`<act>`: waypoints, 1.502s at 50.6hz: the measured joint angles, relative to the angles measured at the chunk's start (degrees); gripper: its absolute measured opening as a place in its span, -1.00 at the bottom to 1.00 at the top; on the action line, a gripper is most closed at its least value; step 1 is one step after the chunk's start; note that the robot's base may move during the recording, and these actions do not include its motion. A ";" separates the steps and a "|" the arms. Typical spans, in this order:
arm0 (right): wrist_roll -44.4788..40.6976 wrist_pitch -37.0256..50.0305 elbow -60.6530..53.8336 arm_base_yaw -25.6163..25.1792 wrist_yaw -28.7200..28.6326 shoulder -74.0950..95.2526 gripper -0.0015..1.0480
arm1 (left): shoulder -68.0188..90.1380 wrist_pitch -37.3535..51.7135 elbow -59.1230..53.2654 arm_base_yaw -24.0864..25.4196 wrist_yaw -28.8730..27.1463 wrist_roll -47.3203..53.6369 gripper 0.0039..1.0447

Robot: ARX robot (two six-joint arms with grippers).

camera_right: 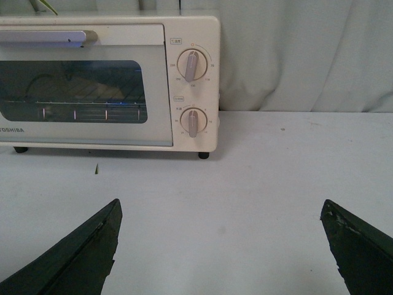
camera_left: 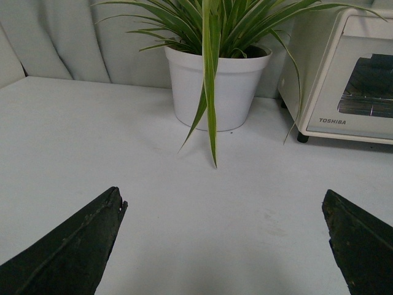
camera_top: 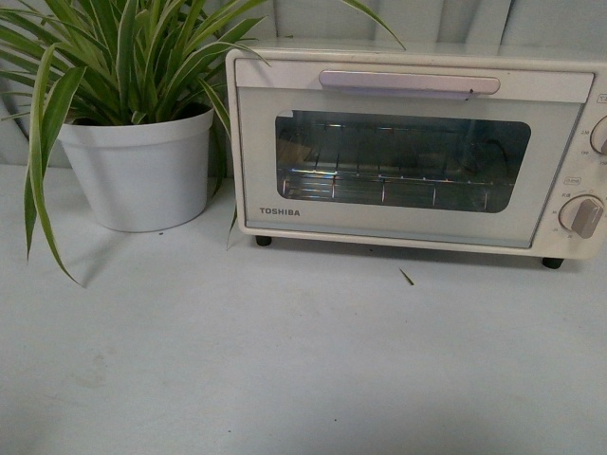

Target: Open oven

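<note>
The cream-white TOSHIBA oven (camera_top: 408,227) stands at the back right of the table, its glass door shut and the long silver handle (camera_top: 410,82) along the door's top. A wire rack shows behind the glass. In the right wrist view the oven (camera_right: 153,132) shows with two grey knobs (camera_right: 192,64) on its panel. My right gripper (camera_right: 222,206) is open over bare table, well short of the oven. My left gripper (camera_left: 224,196) is also open and empty, with the oven (camera_left: 319,92) far off to one side. Neither arm shows in the front view.
A white pot (camera_top: 140,169) with a long-leaved green plant (camera_top: 123,47) stands just left of the oven; its leaves hang over the table and brush the oven's corner. A small leaf scrap (camera_top: 406,276) lies in front of the oven. A grey curtain hangs behind.
</note>
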 joint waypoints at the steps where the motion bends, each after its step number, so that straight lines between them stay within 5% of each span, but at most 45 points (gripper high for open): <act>1: 0.02 0.00 0.00 0.00 0.00 0.00 0.82 | 0.00 0.00 0.00 0.00 0.00 0.00 0.88; 39: 0.02 0.00 0.00 0.00 0.00 0.00 0.82 | 0.15 -0.17 0.02 -0.13 -0.68 -0.37 0.88; 42: 0.00 0.00 0.00 0.00 0.00 0.00 0.82 | 4.57 -5.77 2.05 -4.52 -11.17 -6.01 0.88; 47: 0.02 0.00 0.00 0.00 0.00 0.00 0.82 | 11.39 -4.57 3.04 -9.62 -15.12 -13.14 0.88; 76: 0.02 0.00 0.00 0.00 0.04 0.00 0.82 | 70.20 26.16 21.35 -22.73 -2.47 -51.63 0.88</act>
